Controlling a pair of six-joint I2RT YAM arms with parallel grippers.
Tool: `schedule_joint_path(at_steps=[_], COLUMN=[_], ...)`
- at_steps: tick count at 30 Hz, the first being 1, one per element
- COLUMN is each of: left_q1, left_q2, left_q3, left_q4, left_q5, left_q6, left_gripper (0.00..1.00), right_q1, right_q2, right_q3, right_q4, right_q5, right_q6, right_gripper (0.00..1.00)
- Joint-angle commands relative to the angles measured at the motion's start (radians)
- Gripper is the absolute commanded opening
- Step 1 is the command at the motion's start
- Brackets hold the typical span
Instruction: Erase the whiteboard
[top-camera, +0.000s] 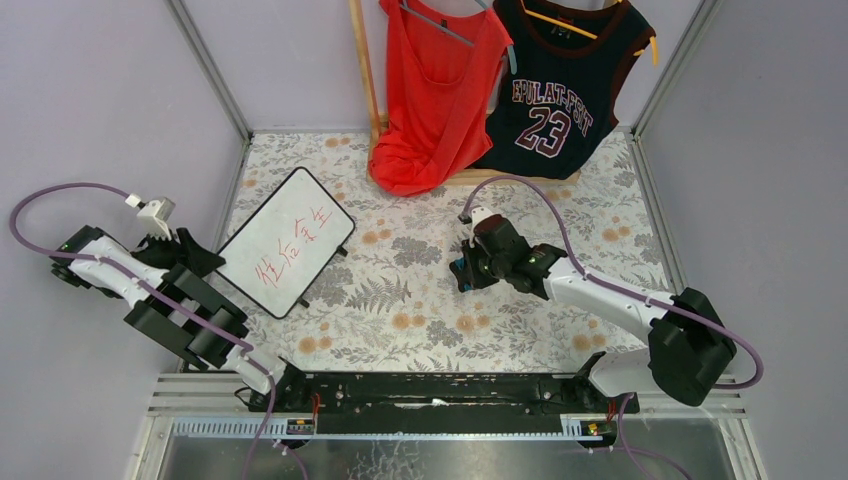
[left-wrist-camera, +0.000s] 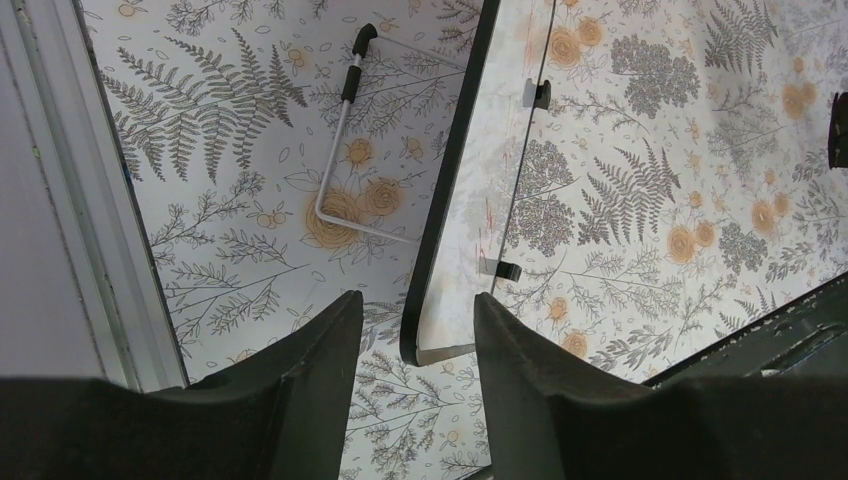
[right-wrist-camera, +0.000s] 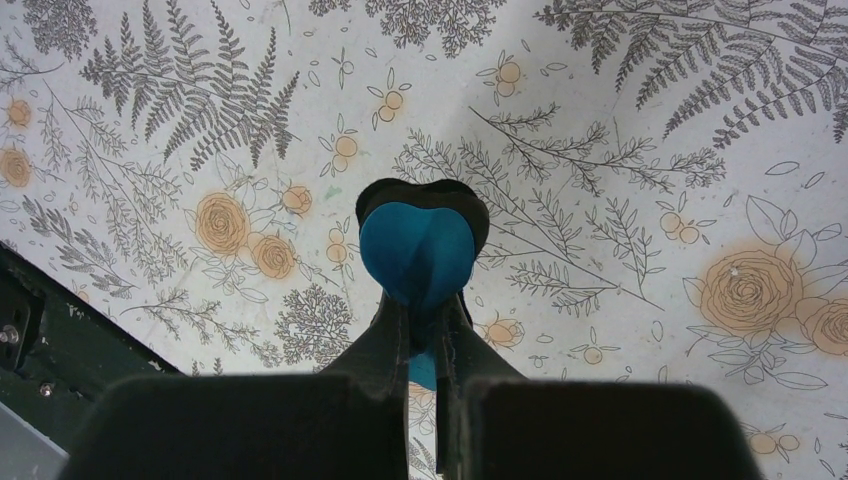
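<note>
The whiteboard (top-camera: 285, 243) lies slanted at the left of the floral table, with red handwriting on it. In the left wrist view its black-framed near corner (left-wrist-camera: 447, 215) shows edge-on, propped on a wire stand (left-wrist-camera: 338, 140). My left gripper (top-camera: 197, 256) is open beside the board's left corner; that corner sits between the fingers (left-wrist-camera: 415, 305) without touching them. My right gripper (top-camera: 462, 272) is at the table's middle, well right of the board. It is shut (right-wrist-camera: 425, 315) on a blue eraser (right-wrist-camera: 417, 250) held just above the cloth.
A red tank top (top-camera: 437, 90) and a dark "23" jersey (top-camera: 560, 85) hang from a wooden rack (top-camera: 365, 70) at the back. Grey enclosure walls stand on both sides. A black rail (top-camera: 450, 390) runs along the near edge.
</note>
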Motion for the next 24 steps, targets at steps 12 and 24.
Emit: schedule_joint_path(at_steps=[12, 24], left_q1=[0.009, 0.010], left_q2=[0.042, 0.065], left_q3=[-0.034, -0.040], left_q4=[-0.010, -0.009], left_q5=[0.003, 0.014], left_q6=[0.058, 0.060], left_gripper=[0.40, 0.38], right_q1=[0.018, 0.022], right_q2=[0.012, 0.017], right_q3=[0.047, 0.044], right_q4=[0.017, 0.022], right_q5=[-0.011, -0.010], right_q6=[0.004, 0.004], right_gripper=[0.00, 0.00])
